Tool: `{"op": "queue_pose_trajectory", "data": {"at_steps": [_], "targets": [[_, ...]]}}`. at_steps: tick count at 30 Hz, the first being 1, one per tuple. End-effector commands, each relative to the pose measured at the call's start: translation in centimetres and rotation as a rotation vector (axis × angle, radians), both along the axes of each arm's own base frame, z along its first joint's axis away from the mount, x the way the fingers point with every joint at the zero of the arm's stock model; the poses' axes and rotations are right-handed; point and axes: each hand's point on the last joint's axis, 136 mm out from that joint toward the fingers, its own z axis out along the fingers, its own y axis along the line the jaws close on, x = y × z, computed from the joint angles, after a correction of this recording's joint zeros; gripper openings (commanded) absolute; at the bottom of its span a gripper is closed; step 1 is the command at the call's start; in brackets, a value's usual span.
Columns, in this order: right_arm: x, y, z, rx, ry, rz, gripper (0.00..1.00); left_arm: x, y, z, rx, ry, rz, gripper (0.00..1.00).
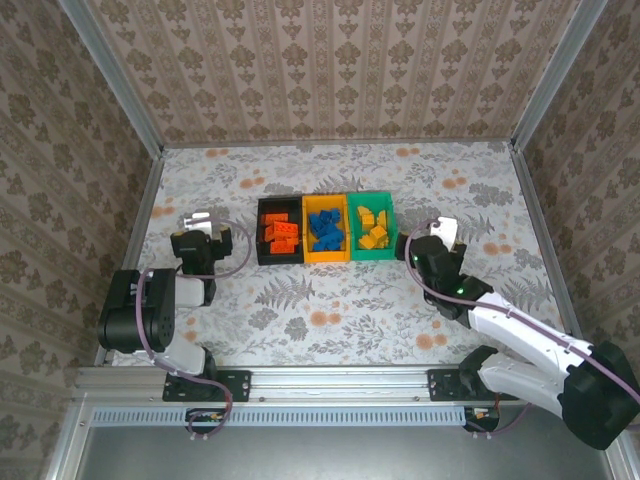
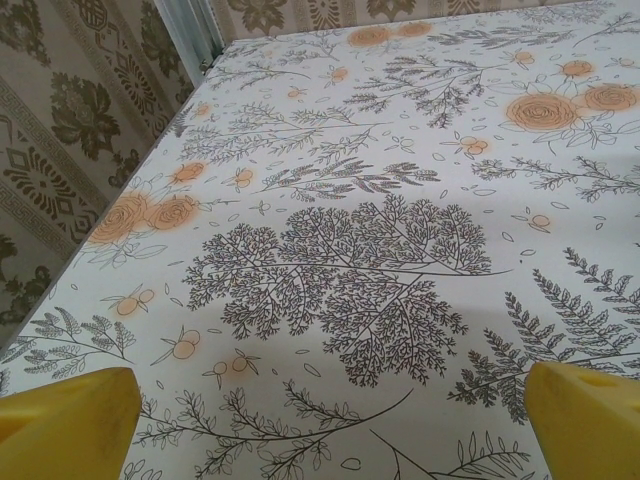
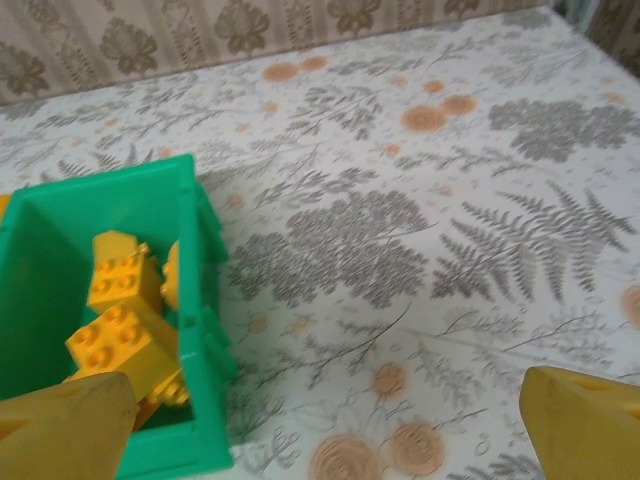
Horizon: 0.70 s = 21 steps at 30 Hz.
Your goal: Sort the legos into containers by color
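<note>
Three joined bins (image 1: 327,258) hold color-sorted legos (image 1: 326,230); left gripper (image 2: 325,415) and right gripper (image 3: 325,420) fully spread, empty.

green bin (image 3: 207,300) cut off, left edge

A flat tabletop (image 1: 330,300) carries a white printed covering of grey fern sprays and orange roses. Beige damask-patterned walls rise from its far edge (image 1: 340,70), its left edge (image 1: 60,150) and its right edge (image 1: 590,130). Slim aluminium posts stand at the tabletop's far-left (image 1: 112,75) and far-right (image 1: 560,70) corners. A silver aluminium rail (image 1: 340,382) runs along its near edge, with a grey slotted strip (image 1: 330,415) just beyond that.
</note>
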Motion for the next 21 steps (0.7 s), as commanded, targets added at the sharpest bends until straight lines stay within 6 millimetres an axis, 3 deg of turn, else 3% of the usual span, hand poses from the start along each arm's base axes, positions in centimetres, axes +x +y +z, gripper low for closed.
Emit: {"op": "queue_pose_trajectory", "data": {"at_steps": [1, 6, 9, 12, 17, 21], "targets": [[1.1, -2.2, 2.6, -0.059, -0.055, -0.046, 1.00, 0.9, -0.3, 1.4, -0.018, -0.054, -0.009, 1.00], [3.0, -4.8, 4.4, -0.149, -0.172, -0.061, 1.00, 0.9, -0.4, 1.5, -0.018, -0.055, -0.011, 1.00], [3.7, -7.2, 4.2, -0.185, -0.171, -0.082, 1.00, 0.9, -0.3, 1.5, -0.018, -0.056, -0.009, 1.00], [4.4, -8.6, 2.0, -0.197, -0.160, -0.083, 1.00, 0.9, -0.3, 1.5, -0.018, -0.055, -0.009, 1.00], [5.8, -9.3, -1.9, -0.179, -0.153, -0.054, 1.00, 0.9, -0.4, 1.5, -0.018, -0.056, -0.011, 1.00], [7.2, -8.9, -3.0, -0.155, -0.166, -0.008, 1.00, 0.9, -0.4, 1.5, -0.018, -0.055, -0.011, 1.00]]}}
